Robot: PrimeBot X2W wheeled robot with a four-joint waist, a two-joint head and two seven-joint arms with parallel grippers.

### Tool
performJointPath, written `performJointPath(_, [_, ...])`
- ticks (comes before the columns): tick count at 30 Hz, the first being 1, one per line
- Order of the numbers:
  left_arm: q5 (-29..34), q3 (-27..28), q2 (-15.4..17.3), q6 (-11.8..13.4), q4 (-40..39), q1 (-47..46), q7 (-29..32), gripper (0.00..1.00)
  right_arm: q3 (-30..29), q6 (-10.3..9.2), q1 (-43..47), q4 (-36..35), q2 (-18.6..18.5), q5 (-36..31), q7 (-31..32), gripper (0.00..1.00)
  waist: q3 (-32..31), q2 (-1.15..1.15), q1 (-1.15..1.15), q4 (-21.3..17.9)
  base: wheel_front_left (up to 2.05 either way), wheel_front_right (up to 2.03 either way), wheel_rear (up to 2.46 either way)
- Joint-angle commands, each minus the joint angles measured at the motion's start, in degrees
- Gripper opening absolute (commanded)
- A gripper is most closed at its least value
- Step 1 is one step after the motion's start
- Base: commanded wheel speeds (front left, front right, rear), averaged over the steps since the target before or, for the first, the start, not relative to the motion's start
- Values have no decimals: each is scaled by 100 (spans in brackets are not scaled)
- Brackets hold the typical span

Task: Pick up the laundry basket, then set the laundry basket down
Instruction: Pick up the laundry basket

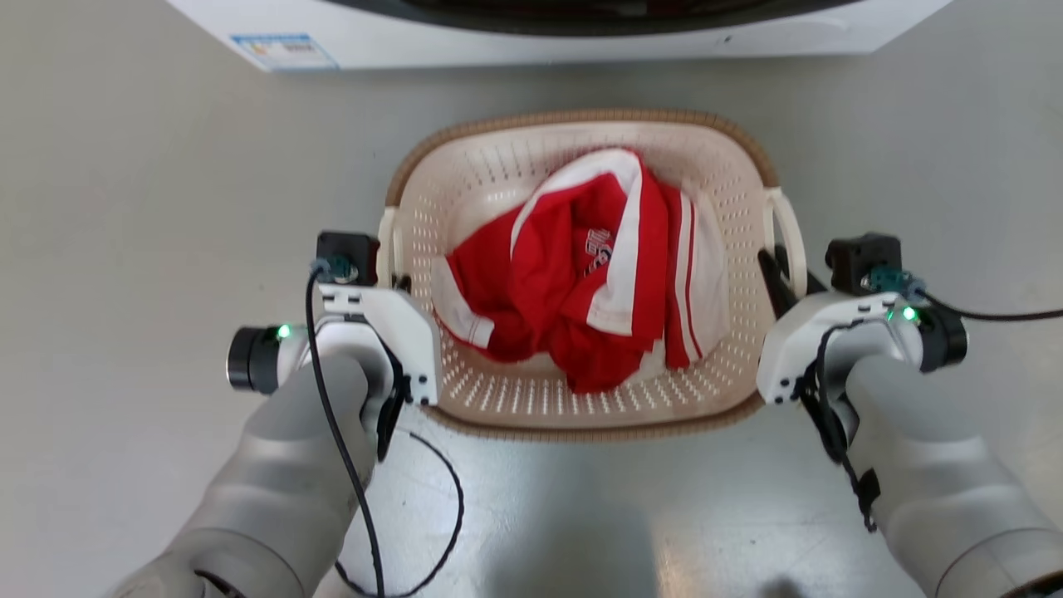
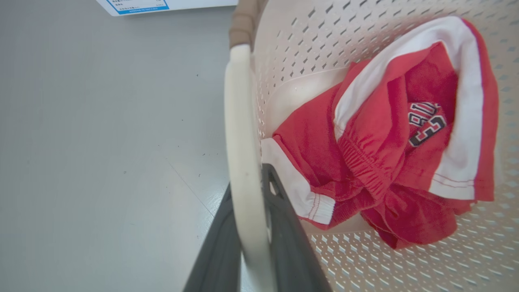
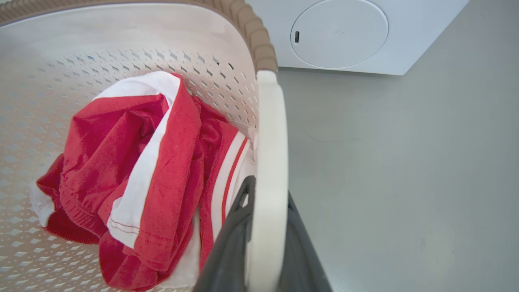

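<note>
The laundry basket [image 1: 465, 191] is centred in the head view, with red and white clothes [image 1: 581, 274] inside. At its 9 o'clock the left hand [image 2: 247, 178] is pinched narrow on the left handle [image 2: 239, 121]. At 3 o'clock the right hand [image 3: 269, 186] clamps the right handle [image 3: 271, 121]. A washer [image 1: 581, 33] stands at 12 o'clock.

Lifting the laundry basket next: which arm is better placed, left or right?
Neither leads: left claw is shut on the left handle, right claw on the right handle of the laundry basket. Probably lift with both together.
</note>
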Motion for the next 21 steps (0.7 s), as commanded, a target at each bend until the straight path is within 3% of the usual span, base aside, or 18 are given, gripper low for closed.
performJointPath(1, [8, 37, 108, -33, 1, 120, -16, 0, 185, 44, 330, -38, 163, 38, 11, 0, -243, 0, 0, -78, 0, 0, 0])
performJointPath(21, [-107, -66, 157, -278, 169, 874, 239, 0, 636, 44, 874, 210, 223, 712, 94, 0, -1639, 0, 0, -208, 0, 0, 0])
